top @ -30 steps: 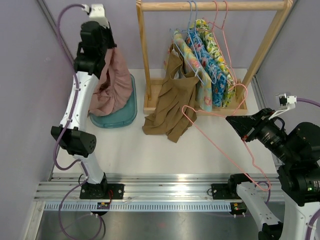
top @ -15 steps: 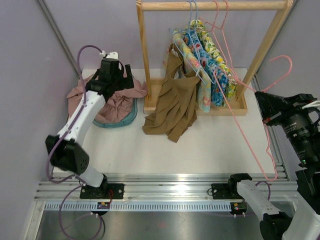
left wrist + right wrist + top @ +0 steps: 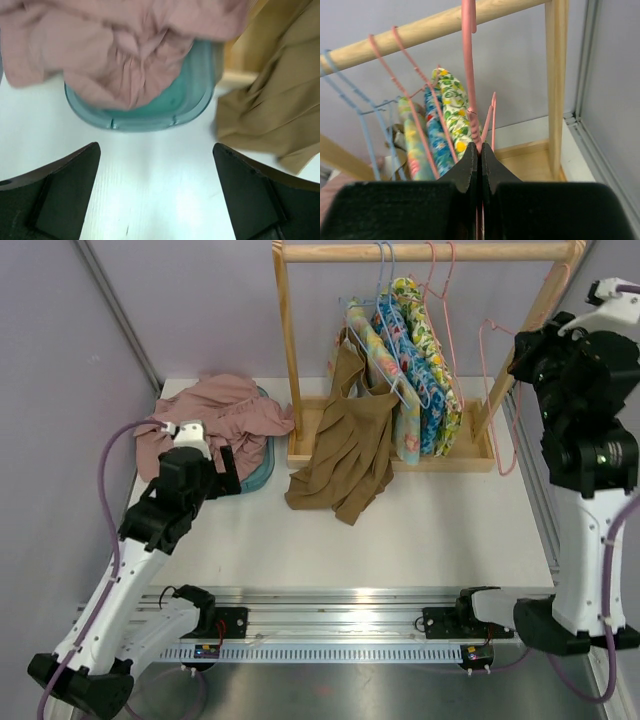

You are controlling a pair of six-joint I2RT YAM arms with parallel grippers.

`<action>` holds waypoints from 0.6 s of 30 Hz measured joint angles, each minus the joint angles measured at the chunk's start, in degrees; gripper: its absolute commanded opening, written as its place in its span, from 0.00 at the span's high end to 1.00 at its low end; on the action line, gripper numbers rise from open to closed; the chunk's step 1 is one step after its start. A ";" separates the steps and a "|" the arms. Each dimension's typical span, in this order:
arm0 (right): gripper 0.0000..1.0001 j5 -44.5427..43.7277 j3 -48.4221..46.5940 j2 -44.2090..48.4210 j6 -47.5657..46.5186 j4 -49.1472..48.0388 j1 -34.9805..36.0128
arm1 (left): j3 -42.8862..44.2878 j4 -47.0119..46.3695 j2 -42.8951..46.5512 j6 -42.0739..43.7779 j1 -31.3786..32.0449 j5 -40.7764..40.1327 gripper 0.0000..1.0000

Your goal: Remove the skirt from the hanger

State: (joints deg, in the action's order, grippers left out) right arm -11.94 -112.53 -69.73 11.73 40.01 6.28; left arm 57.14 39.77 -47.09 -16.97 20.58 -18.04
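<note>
The pink skirt (image 3: 215, 415) lies crumpled over the teal bin (image 3: 256, 468), free of any hanger; the left wrist view shows it (image 3: 125, 50) spilling over the bin's rim (image 3: 150, 119). My left gripper (image 3: 222, 480) (image 3: 156, 150) hovers open just in front of the bin, with only bare table between its fingers. The right gripper (image 3: 522, 348) (image 3: 480, 146) is raised high at the rack's right end. It is shut on the bare pink wire hanger (image 3: 498, 390) (image 3: 468, 75), whose top reaches up to the wooden rail (image 3: 435, 22).
A wooden clothes rack (image 3: 420, 252) stands at the back. Floral garments (image 3: 420, 370) hang from it on blue and pink hangers. A brown garment (image 3: 345, 450) (image 3: 280, 100) drapes from the rack down onto the table, right of the bin.
The left arm came down from high up, let go of the pink skirt over the bin, opened and drew back. The right arm swung the bare hanger up to the rail.
</note>
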 measured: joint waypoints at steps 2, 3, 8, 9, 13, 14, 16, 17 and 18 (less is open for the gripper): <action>1.00 -2.08 -1.40 -4.52 -1.68 -1.75 0.00 | -3.52 1.07 -1.09 -0.11 0.15 0.00 0.01; 1.00 -2.73 -2.75 -6.82 -2.36 -2.21 -0.07 | -4.92 1.88 -1.57 -0.28 0.20 0.00 0.01; 1.00 -3.50 -11.39 -18.64 -3.82 -4.79 -2.12 | -5.66 4.00 -2.36 -1.11 0.44 -1.42 0.01; 1.00 -3.45 -12.68 -20.15 -3.80 -5.16 -2.71 | -5.66 3.96 -2.14 -1.14 0.44 -1.62 0.01; 1.00 -2.86 -21.42 -27.76 -3.76 -6.03 -5.05 | -5.66 3.85 -1.31 -1.14 0.55 -1.92 0.01; 1.00 -2.23 -23.47 -29.55 -3.72 -6.54 -5.33 | -5.66 3.80 -1.16 -1.14 0.55 -1.99 0.01; 1.00 -0.83 -26.51 -32.37 -3.28 -7.48 -6.56 | -5.66 3.76 -1.07 -1.14 0.61 -2.03 0.01; 1.00 -0.24 -27.65 -33.62 -2.89 -7.74 -7.04 | -5.66 3.74 -1.07 -1.14 0.61 -2.03 0.01; 1.00 0.15 -28.55 -34.53 -2.67 -7.80 -7.48 | -5.66 3.72 -1.07 -1.14 0.63 -2.03 0.01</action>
State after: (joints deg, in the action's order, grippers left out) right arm -11.79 -141.08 -104.27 9.06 32.21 -1.19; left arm 51.48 43.48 -48.16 -18.11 21.21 -20.08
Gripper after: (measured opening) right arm 0.031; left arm 0.987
